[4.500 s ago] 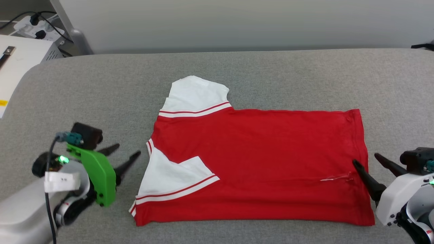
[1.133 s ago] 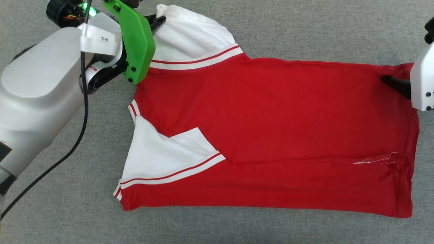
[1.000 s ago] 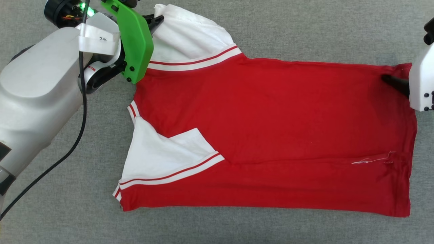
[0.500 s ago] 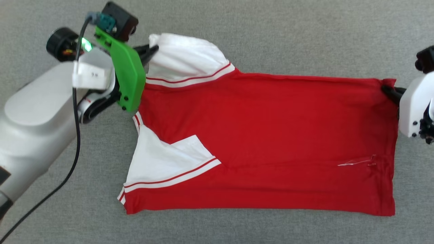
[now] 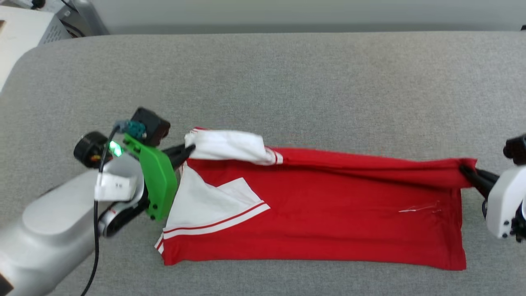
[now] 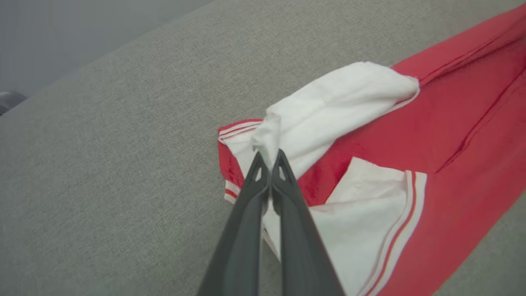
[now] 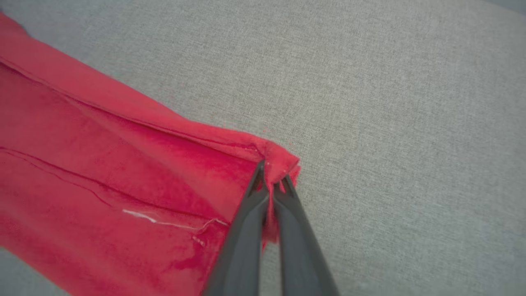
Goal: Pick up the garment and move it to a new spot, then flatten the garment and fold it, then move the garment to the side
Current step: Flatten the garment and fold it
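The garment (image 5: 328, 205), a red jersey with white sleeves and red-and-white trim, lies across the grey cushion. Its far long edge is raised off the cushion and drawn over the near half. My left gripper (image 5: 187, 150) is shut on the far white sleeve (image 5: 230, 146); in the left wrist view the fingers (image 6: 283, 172) pinch a bunch of white cloth (image 6: 328, 107). My right gripper (image 5: 466, 170) is shut on the far hem corner, where red cloth (image 7: 279, 158) bunches at the tips of my right gripper (image 7: 271, 174). The near sleeve (image 5: 209, 207) lies folded onto the red body.
The grey upholstered surface (image 5: 287, 90) stretches wide behind and to both sides of the jersey. A white cabinet (image 5: 20, 37) with cables stands past its far left corner. A pale wall runs along the back edge.
Both grippers have lifted the jersey's far edge and carried it toward the near edge, so the far half now folds over. The right gripper closed on the hem corner. The head camera has tilted up.
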Available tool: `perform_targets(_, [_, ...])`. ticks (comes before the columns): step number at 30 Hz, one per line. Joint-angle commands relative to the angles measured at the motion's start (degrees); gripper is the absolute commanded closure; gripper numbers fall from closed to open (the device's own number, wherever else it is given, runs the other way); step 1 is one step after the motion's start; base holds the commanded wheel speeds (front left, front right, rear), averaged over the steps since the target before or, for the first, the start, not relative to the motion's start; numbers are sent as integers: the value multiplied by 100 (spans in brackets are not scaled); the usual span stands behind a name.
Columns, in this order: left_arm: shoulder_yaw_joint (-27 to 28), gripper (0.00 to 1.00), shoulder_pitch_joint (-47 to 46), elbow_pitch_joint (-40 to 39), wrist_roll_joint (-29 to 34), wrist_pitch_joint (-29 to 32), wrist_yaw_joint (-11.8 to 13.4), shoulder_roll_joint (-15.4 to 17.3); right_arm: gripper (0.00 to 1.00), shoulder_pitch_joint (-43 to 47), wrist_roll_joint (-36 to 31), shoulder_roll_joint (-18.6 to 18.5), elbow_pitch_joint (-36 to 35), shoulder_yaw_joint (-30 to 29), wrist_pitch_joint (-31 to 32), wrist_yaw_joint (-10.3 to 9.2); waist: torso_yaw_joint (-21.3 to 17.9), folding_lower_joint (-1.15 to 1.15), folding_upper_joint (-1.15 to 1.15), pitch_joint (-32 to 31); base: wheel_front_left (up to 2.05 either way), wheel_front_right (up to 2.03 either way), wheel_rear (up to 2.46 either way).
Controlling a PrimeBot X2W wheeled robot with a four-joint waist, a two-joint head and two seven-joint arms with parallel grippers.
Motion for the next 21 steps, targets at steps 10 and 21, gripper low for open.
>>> perform_targets(10, [-23, 100, 1175, -545, -236, -120, 440, 352, 100, 1295, -224, 98, -538, -601, -280, -4, 47, 0, 0, -306, 0, 0, 0])
perform_targets(21, [-32, 100, 1648, -363, -263, -163, 530, 280, 100, 1951, -341, 489, -640, -965, 72, -4, 36, 0, 0, -205, 0, 0, 0])
